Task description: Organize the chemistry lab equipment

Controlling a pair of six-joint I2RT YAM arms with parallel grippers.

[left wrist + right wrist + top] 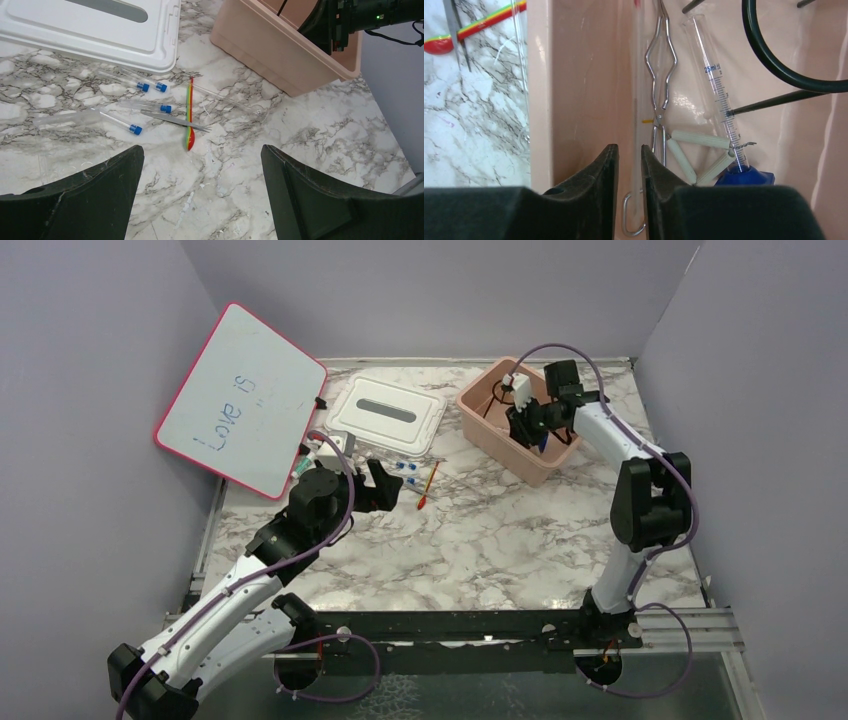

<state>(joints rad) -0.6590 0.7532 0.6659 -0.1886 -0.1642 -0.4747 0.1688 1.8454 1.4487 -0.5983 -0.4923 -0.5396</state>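
**Setting:** marble-patterned table [480,540], lilac walls.

**Step in hand (judged):** the chemistry lab equipment is being sorted into the pink bin [500,445].

**Right gripper** [630,150]**:** inside the bin, jaws parted narrowly. A thin glass rod [636,75] lies in the gap, seemingly unpinched.

**Already binned:** black ring stand [748,15], graduated cylinder [716,85], metal tongs [663,102].

**Left on the table, beside the white lid** [100,35]**:** blue-capped tubes [150,106], striped stick [189,115], tweezers [172,120].

**Left gripper** [201,150]**:** above these items, jaws spread wide and empty.

**Next move (judged):** lower over one tube and close gently, since thin round glass may roll.
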